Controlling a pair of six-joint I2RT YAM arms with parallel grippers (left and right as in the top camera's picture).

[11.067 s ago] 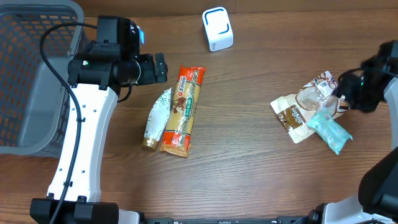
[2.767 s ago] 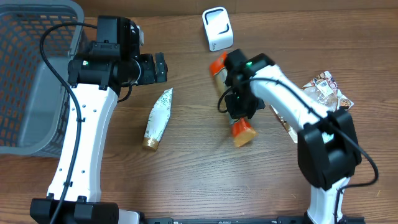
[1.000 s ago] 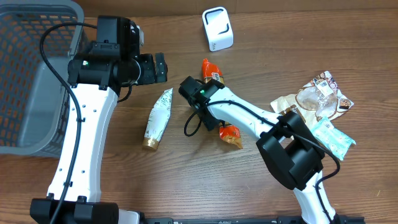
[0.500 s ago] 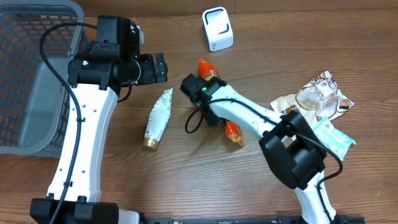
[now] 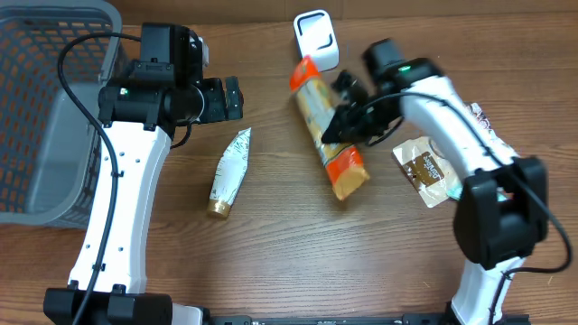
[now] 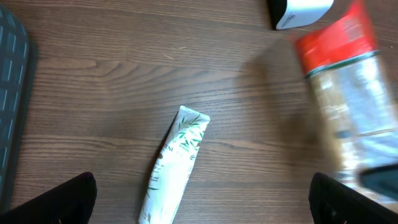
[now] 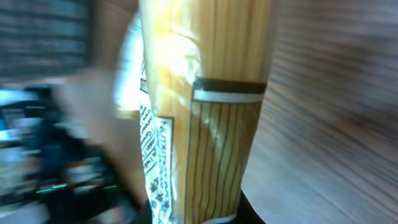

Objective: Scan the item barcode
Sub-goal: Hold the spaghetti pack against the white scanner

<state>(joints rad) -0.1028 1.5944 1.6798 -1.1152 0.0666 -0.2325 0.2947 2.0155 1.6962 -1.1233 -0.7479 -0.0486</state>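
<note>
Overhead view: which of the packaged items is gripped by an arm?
The long orange-ended packet, clamped in the right gripper just below the white scanner. The white tube and the brown pouch lie free on the table.
</note>
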